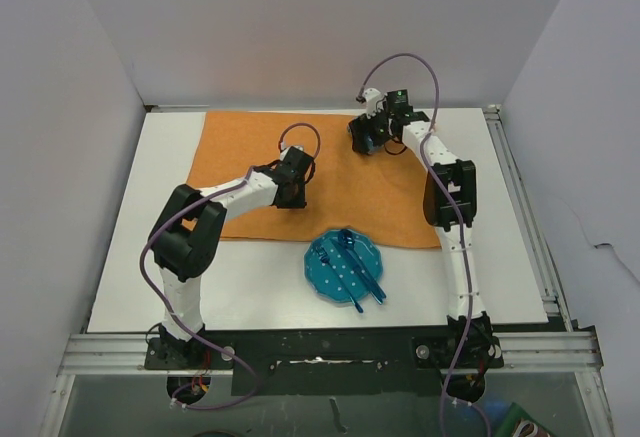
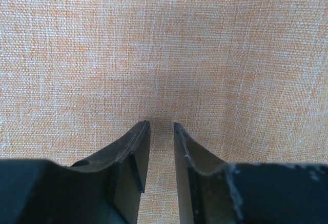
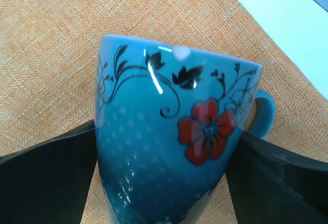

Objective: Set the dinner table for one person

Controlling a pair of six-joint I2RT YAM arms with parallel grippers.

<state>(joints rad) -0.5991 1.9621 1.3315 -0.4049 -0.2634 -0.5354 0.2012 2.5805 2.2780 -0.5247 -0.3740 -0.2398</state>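
The white dinner table carries an orange cloth across its far half. My right gripper is open around a blue mug with red flowers, at the cloth's far edge. In the right wrist view the mug fills the space between the fingers of that gripper, with its handle to the right. My left gripper hovers low over the middle of the cloth. In the left wrist view the left gripper is empty, its jaws almost together with only a narrow slit, above the cloth.
A blue dotted plate sits on the bare table just in front of the cloth's near edge. Blue plastic cutlery lies across it. Metal rails run along the table's right and near edges.
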